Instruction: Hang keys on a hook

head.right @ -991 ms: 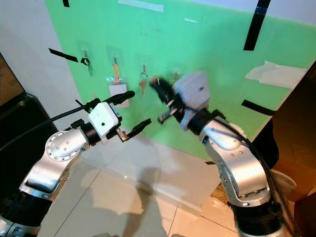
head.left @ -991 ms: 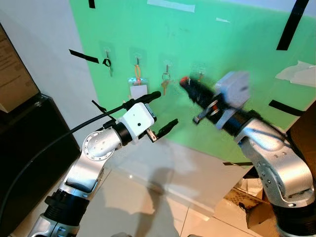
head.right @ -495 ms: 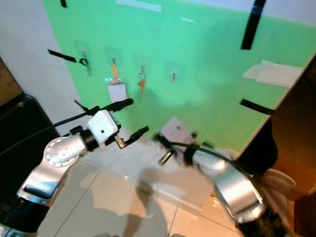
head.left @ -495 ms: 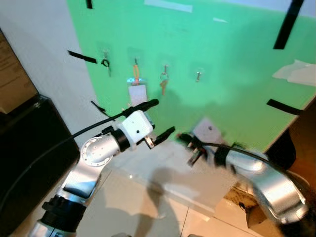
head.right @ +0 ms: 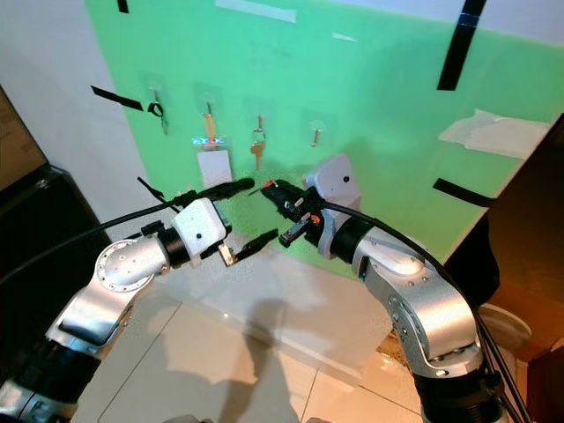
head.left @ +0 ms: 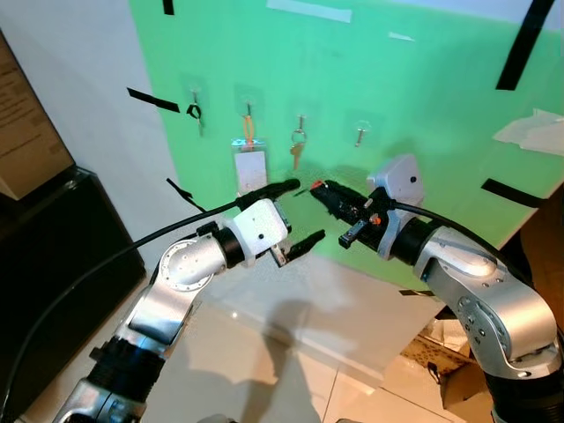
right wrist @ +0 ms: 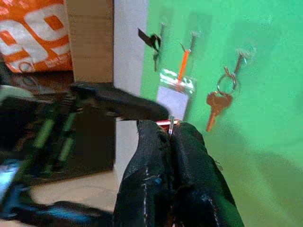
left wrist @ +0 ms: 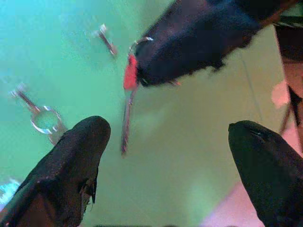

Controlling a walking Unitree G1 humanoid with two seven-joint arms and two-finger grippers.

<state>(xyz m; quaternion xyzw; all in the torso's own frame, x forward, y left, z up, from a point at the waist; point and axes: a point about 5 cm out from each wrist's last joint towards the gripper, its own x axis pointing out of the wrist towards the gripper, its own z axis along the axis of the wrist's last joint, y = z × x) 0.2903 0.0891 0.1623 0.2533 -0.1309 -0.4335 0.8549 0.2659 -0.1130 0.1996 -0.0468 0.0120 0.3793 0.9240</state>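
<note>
Landmark = green board point(head.left: 423, 106).

Left gripper point(head.left: 300, 214): nearest, in front of the board below the hook row, fingers spread wide, nothing between them. Upper finger point(head.left: 278, 187) and lower finger point(head.left: 307, 239) are well apart.

Right gripper point(head.left: 319, 189): just beyond the left one, also off the board face, pointing at the left gripper's upper fingertip. Fingers clenched tight on the red-tagged key point(left wrist: 128, 101). Left wrist view: the red tag sits at the fingertips, the key blade hangs out past them, in the gap between the two spread left fingers. So the key is in the air in front of the board, not on any hook.

On the board, four hooks in a row:
- black loop point(head.left: 192, 112) on the far-left hook
- badge card point(head.left: 249, 167) on an orange strap, next hook
- brass key point(head.left: 295, 152) on a ring, third hook
- bare hook point(head.left: 359, 134), fourth, just above the right gripper

Black tape strips point(head.left: 153, 100) at the board edges.
</note>
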